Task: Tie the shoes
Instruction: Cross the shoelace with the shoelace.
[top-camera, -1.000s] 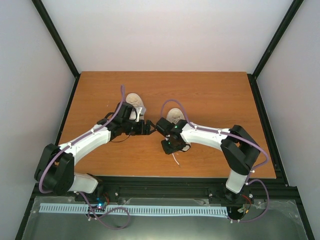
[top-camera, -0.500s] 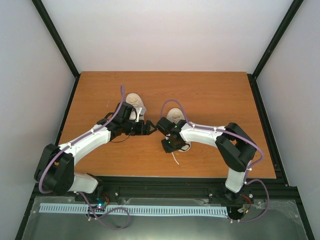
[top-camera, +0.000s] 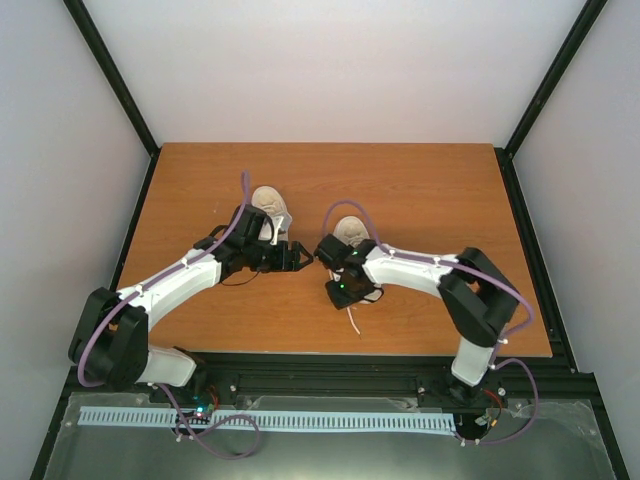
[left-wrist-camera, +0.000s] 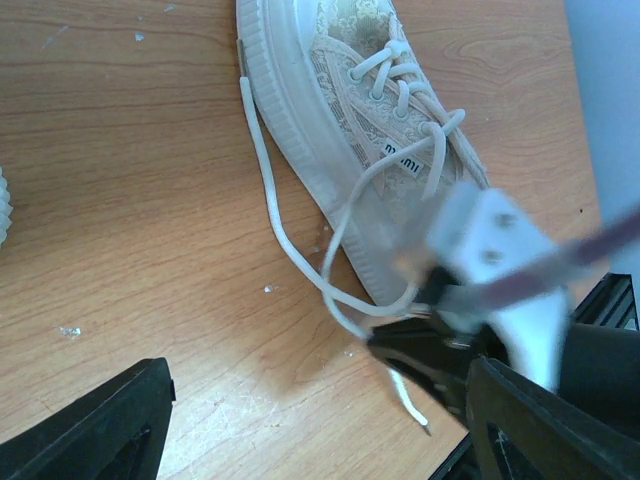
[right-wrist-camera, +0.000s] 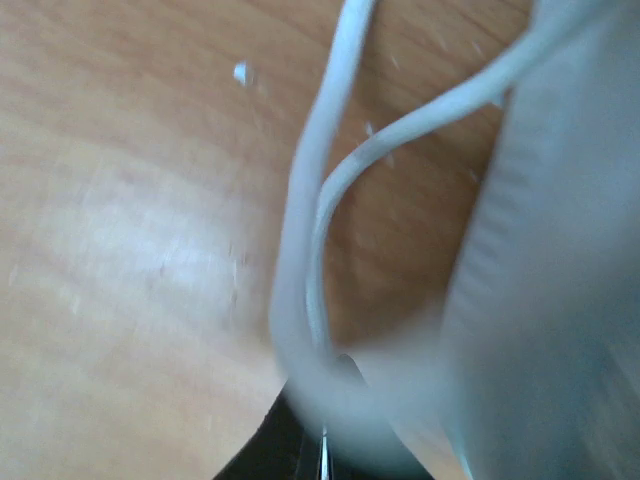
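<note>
Right tool (left-wrist-camera: 380, 342): we find it pinched on the thin white lace (left-wrist-camera: 262, 190) of a cream canvas low-top sneaker (left-wrist-camera: 340, 120). Left tool (left-wrist-camera: 315, 385): fingers spread wide, holding nothing. Second cream sneaker (top-camera: 268, 205) close by; both rest on the brown wooden worktop (top-camera: 430, 190).

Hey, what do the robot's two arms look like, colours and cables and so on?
The left arm and right arm both have white link shells, black joints and black gripper fingers. A purple cable runs loosely along each. A small green light glows at the right wrist.
</note>
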